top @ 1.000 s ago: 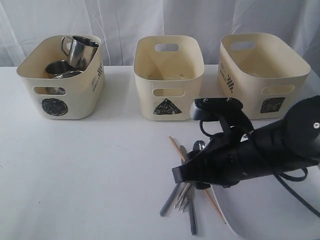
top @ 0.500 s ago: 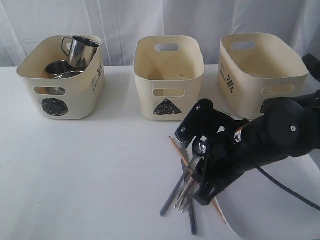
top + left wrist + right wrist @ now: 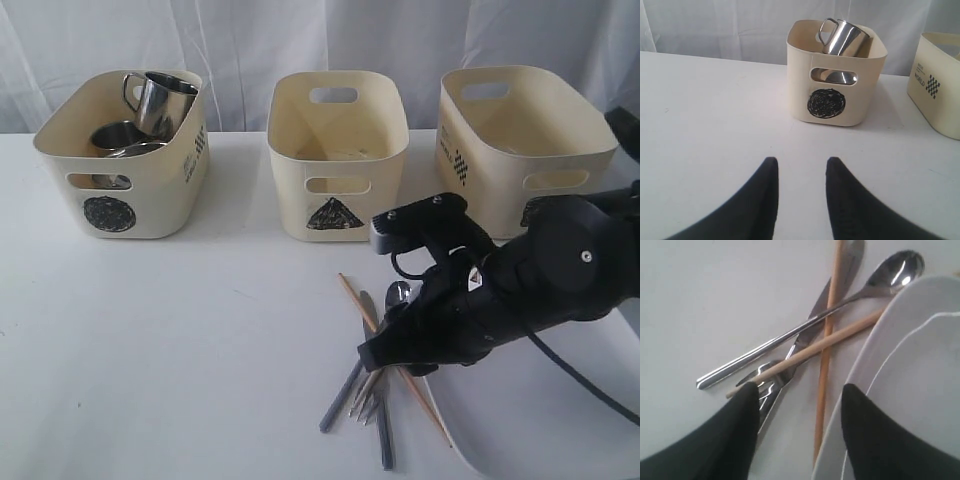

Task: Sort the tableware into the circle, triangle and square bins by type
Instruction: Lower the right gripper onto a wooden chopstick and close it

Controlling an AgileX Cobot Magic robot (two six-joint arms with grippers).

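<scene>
Left gripper (image 3: 799, 162): jaws partly apart, nothing between them, above the white table (image 3: 715, 110). Cream plastic circle-marked tub (image 3: 120, 170), rear edge, left, holds steel handled mugs (image 3: 160, 100). Cream triangle-marked tub (image 3: 337, 150), rear edge, centre. Cream square-marked tub (image 3: 520, 140), rear edge, right. Right gripper (image 3: 800, 390): jaws partly apart, gripping nothing, over the crossed steel spoon (image 3: 897, 269), steel fork (image 3: 767, 375), steel knife (image 3: 802, 340) and wooden chopsticks (image 3: 824, 365) near the front edge. Large white squarish plate (image 3: 910, 365): front right corner.

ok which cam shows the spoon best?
Right wrist view: the steel spoon shows whole, bowl to handle tip, close and unblocked. In the exterior view the right arm hides its middle, so only the bowl and the lower handle show. The left wrist view does not show it.
</scene>
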